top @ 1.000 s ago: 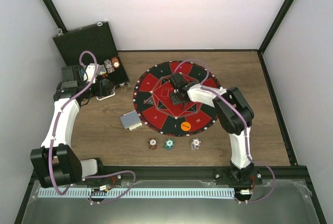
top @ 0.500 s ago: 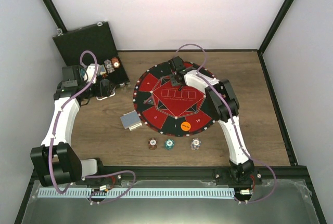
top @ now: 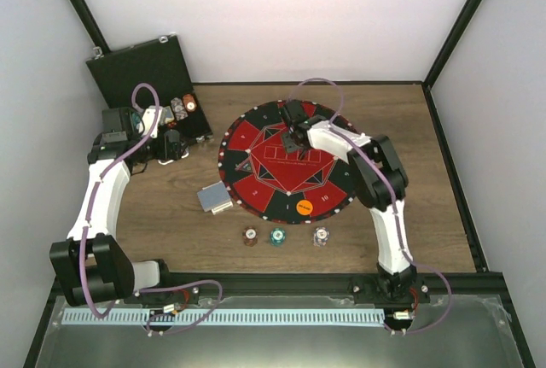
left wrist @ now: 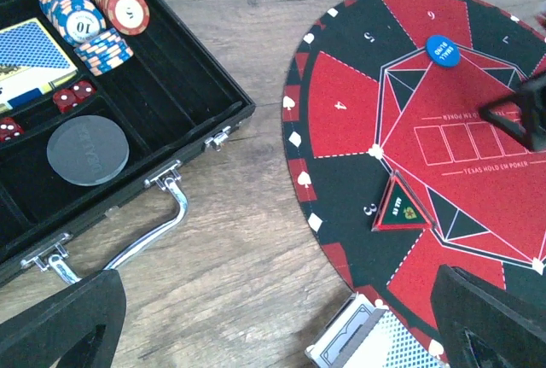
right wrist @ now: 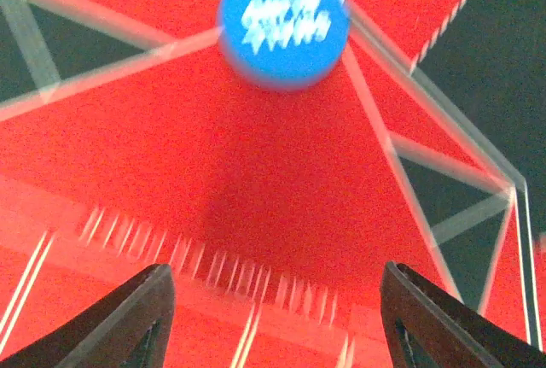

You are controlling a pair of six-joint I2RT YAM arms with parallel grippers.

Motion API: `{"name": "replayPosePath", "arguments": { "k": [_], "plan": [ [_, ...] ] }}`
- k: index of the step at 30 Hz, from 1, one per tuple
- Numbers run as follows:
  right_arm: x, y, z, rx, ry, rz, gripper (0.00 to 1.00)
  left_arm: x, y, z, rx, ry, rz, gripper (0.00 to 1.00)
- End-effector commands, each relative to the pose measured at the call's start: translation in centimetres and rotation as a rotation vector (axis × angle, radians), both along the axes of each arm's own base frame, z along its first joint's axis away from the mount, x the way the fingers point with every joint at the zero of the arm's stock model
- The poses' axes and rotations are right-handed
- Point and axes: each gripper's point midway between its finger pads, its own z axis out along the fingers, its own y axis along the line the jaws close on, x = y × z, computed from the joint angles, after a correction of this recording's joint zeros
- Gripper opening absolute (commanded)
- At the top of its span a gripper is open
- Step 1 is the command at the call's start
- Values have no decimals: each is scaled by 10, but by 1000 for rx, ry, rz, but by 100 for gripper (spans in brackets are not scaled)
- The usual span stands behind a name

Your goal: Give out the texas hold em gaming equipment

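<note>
Black hinged case (top: 141, 69) sits left of the round red-and-black mat (top: 241, 135), with striped chip stacks (left wrist: 85, 14) inside. Left gripper (top: 171, 144) hangs between case and mat, jaws spread wide, empty. Grey-blue-backed card deck (top: 215, 199) lies at the mat's left near edge. Brown chip (top: 249, 236), teal chip (top: 277, 236) and white chip (top: 321, 236) are in a row just off the mat's near side. Orange disc (top: 304, 207) is on the mat's near rim. Right gripper (top: 294, 139) is over the mat's far half, jaws apart, nothing held. Blue disc (right wrist: 283, 22) lies on the mat just ahead of it.

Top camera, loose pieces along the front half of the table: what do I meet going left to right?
card deck → brown chip → teal chip → orange disc → white chip
</note>
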Motion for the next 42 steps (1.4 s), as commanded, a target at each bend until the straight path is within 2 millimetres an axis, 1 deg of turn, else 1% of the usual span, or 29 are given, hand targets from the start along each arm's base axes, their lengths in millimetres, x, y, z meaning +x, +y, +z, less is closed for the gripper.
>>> {"name": "replayPosePath", "arguments": {
  "k": [1,4,6,8,11,14,15,19,27,36,42],
  "plan": [
    [-68,22,53,74,-33,59,68,0,-3,9,-10,-20,-26,100],
    [-121,21,46,84,23,85,68,-1,-6,11,-24,-23,-39,100],
    [-152,18,40,73,55,97,66,-2,-8,12,-32,-27,-46,100],
    [-177,16,35,68,88,110,62,-3,-9,11,-36,-28,-51,100],
    [-205,14,29,88,130,117,54,-4,-10,9,-35,-22,-57,100],
    [-223,9,21,111,170,111,49,-4,-10,9,-33,-19,-61,100],
    [-226,9,20,117,175,112,48,-4,-10,10,-32,-21,-60,100],
    [-238,4,5,111,217,104,48,-5,-11,12,-36,-26,-62,100],
    [-246,10,-9,115,254,120,48,-8,-11,14,-31,-29,-62,100],
    [-255,-1,-16,96,270,106,44,-7,-10,18,-31,-38,-58,100],
    [-257,-11,-27,51,283,76,38,-7,-10,18,-28,-38,-61,100]
  ]
}}
